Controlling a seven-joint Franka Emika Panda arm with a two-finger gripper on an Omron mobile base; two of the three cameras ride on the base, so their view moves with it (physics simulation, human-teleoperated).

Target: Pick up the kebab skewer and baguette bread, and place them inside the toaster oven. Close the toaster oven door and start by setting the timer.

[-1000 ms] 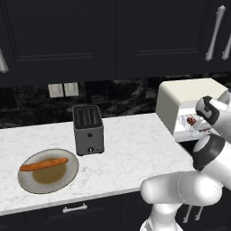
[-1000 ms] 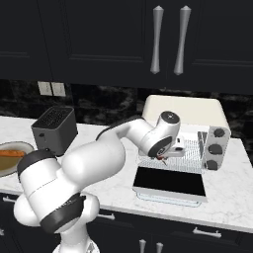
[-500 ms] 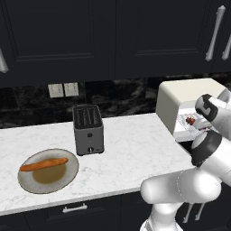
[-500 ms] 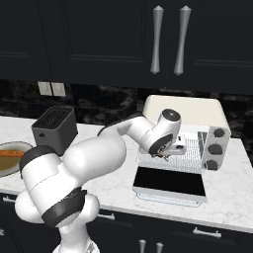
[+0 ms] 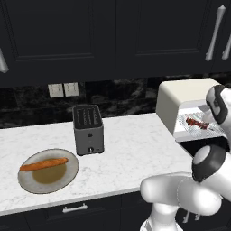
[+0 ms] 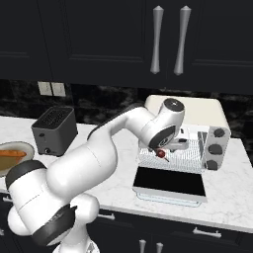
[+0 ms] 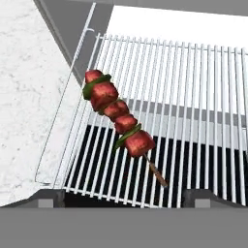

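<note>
The kebab skewer (image 7: 121, 121), red meat chunks with green bits, lies loose on the wire rack (image 7: 193, 97) inside the cream toaster oven (image 5: 180, 97). My gripper (image 7: 125, 196) hovers just above it and stands open, its fingertips (image 7: 46, 196) wide apart on either side of the stick's bare end. In the right base view the gripper (image 6: 165, 148) reaches into the oven mouth over the skewer (image 6: 161, 153). The toaster oven door (image 6: 170, 183) lies folded down flat. The baguette bread (image 5: 43, 164) rests on a grey plate (image 5: 34, 182) far left.
A dark-grey slot toaster (image 5: 88, 128) stands on the marble counter (image 5: 131, 153) between the plate and the oven. Round knobs (image 6: 217, 148) line the oven's right side. Dark cabinets with silver handles (image 6: 170, 39) hang above.
The jaws have opened and let go of the kebab skewer, which now lies on the rack. The arm has lifted the gripper up off the skewer.
</note>
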